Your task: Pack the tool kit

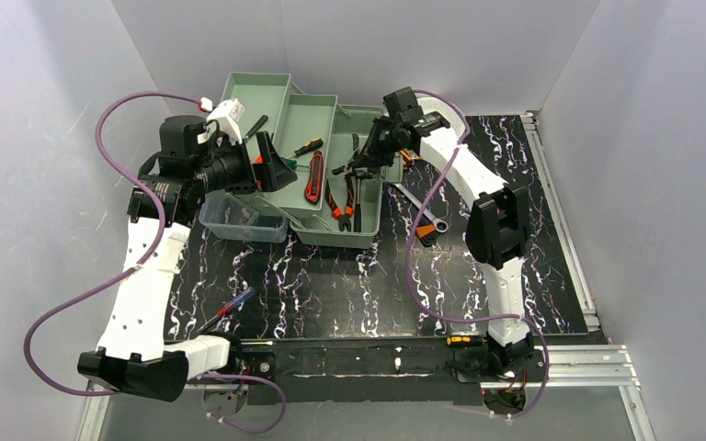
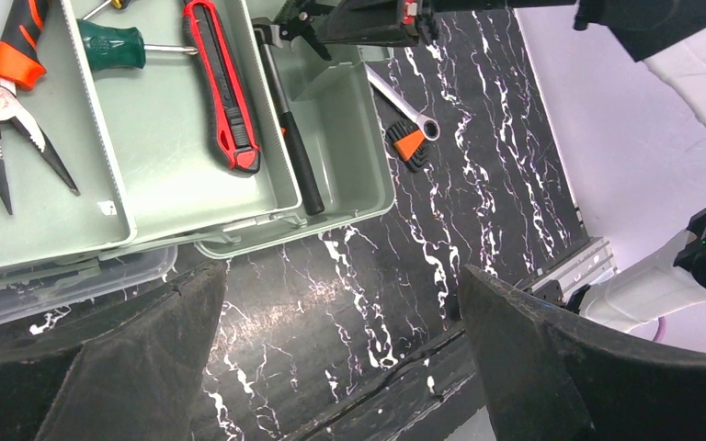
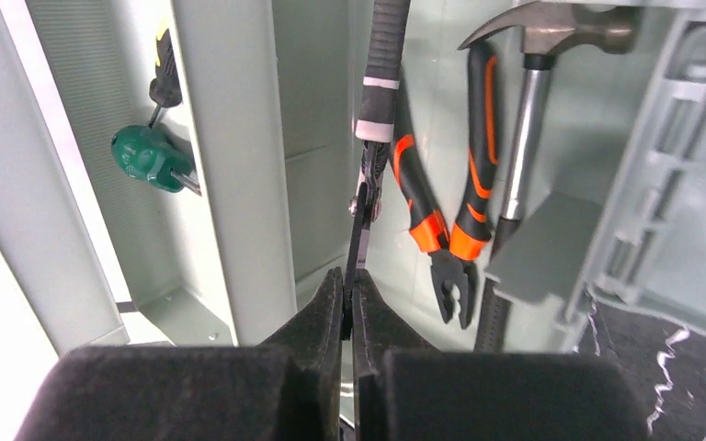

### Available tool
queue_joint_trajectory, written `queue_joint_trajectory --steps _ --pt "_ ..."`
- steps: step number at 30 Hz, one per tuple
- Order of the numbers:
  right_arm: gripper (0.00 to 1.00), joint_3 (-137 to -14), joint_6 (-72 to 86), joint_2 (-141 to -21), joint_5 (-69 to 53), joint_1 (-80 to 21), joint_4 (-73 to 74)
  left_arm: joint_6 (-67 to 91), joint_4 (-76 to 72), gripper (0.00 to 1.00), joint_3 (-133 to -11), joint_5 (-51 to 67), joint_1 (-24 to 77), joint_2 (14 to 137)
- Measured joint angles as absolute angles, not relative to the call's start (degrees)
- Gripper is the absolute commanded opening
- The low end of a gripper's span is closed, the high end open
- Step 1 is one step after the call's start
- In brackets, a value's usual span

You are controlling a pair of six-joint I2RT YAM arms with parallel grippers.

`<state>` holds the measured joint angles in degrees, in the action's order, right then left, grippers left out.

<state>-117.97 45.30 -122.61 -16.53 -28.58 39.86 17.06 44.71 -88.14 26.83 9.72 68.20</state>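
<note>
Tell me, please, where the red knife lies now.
In the top view the red knife lies in the toolbox's middle tray, left of the orange-handled pliers; the left wrist view shows the green-handled screwdriver beside it.

Black marbled tabletop between pale grey walls

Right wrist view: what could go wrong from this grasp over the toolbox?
1. The right tool pinches only the thin metal tip of the dark-handled pliers, so they may swivel or slip out.
2. The orange-handled pliers and hammer lie close beside them in the compartment; a dropped piece could land crosswise on them.
</note>
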Motion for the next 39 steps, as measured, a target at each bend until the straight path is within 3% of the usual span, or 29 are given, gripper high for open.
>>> queue_joint_trajectory --steps 1,3,4,6,17,25,33,39 --pt "0.16 -118.0 45.5 -123.4 -17.3 -28.6 38.6 17.1 44.8 0.98 -88.1 26.7 9.7 68.2" --pt "0.5 -118.0 46.2 -124.9 -18.8 -28.8 37.3 17.0 45.0 0.98 -88.1 26.2 9.7 68.2" --pt "0.61 -118.0 46.7 -125.3 -19.4 -28.9 36.9 17.0 45.0 0.98 -88.1 26.1 9.7 68.2" --pt "0.72 -118.0 46.6 -125.9 -19.9 -29.0 36.8 16.9 45.0 0.98 -88.2 25.9 9.7 68.3" --pt "0.73 -116.6 41.2 -119.7 -16.4 -23.6 42.7 18.8 41.8 0.98 -89.1 24.4 9.7 72.1" --pt "0.69 -116.3 36.4 -111.8 -11.4 -18.5 46.8 19.7 41.6 0.98 -93.2 11.9 9.7 73.6" --pt "0.66 -116.5 35.2 -115.2 -6.1 -15.1 51.1 21.7 44.0 0.98 -97.7 1.4 9.6 74.2" --pt "0.67 -118.4 33.4 -121.9 -1.2 -13.6 51.6 24.1 52.2 0.98 -108.3 0.5 7.9 81.0"
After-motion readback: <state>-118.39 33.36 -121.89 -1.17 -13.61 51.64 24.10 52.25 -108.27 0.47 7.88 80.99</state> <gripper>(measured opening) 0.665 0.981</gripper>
